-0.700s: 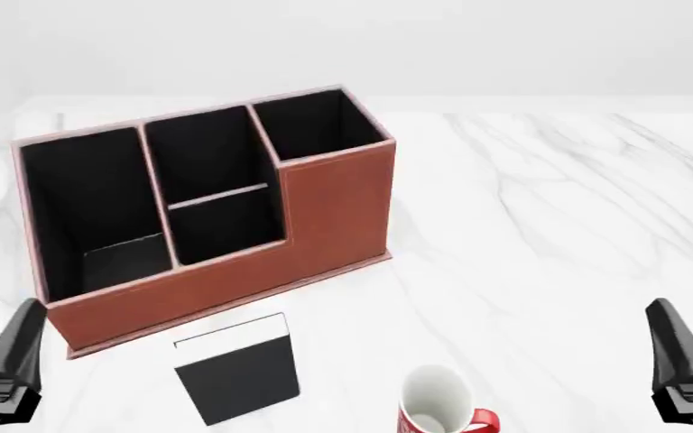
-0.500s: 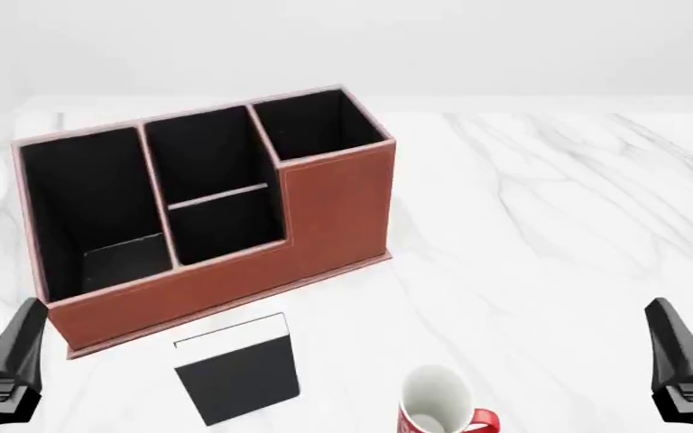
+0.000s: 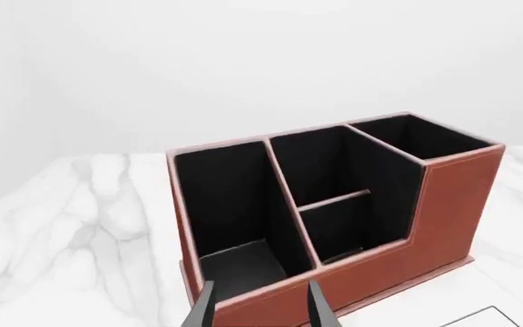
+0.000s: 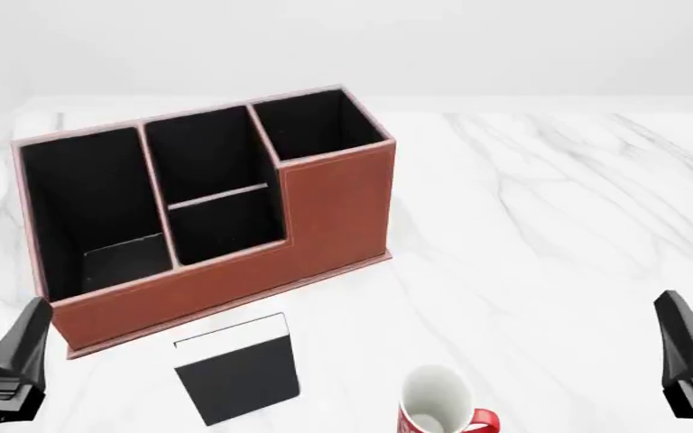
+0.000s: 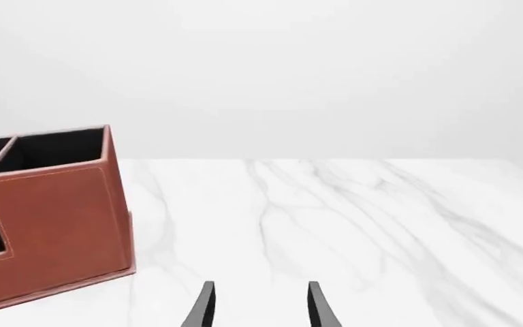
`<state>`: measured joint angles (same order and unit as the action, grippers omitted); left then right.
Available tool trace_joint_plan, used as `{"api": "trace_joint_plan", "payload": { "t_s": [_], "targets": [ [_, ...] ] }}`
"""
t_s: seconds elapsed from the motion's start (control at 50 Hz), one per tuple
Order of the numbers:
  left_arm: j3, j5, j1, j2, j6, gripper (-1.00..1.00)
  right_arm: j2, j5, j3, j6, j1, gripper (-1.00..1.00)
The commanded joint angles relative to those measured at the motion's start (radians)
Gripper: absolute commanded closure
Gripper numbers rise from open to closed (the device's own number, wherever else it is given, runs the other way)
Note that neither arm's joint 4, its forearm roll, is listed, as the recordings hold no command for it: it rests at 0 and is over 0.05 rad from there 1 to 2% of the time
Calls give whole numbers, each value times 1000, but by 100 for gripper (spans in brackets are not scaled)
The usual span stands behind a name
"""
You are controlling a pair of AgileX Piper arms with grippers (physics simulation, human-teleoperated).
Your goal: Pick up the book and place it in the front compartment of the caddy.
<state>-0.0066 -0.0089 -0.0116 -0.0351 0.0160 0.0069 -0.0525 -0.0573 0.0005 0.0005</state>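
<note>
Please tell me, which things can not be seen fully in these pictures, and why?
- Book: front view shows its cover; left wrist view's edge cuts off all but a corner.
- Mug: front view's bottom edge cuts its lower part.
- Caddy: right wrist view shows only one end.

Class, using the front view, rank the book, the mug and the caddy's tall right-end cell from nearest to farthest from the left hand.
1. The book, standing upright just right of the left hand.
2. The mug, farther right, at the near edge.
3. The caddy's tall right-end cell, far back and to the right.
</note>
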Motion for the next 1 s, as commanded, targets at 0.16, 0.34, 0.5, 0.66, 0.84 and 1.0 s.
{"api": "trace_joint_plan", "payload": {
  "t_s": [0.16,0.34,0.5,0.66,0.84,1.0],
  "targets": [
    [-305,248,-190,-54,-44,-100,-2,-46,-43,0,1,-100],
    [-457,469,-481,-141,201,-100,-2,-45,-43,0,1,-100],
    [-497,554,-608,-227,298,-100,-2,-46,-43,0,0,-100],
    [-545,597,-630,-302,407,-100,-2,-45,-43,0,1,-100],
    [-646,688,-680,-403,490,-100,-2,-46,-43,0,1,-100],
    [-627,721,-677,-487,580,-100,-2,-45,-43,0,1,-100]
  ]
}}
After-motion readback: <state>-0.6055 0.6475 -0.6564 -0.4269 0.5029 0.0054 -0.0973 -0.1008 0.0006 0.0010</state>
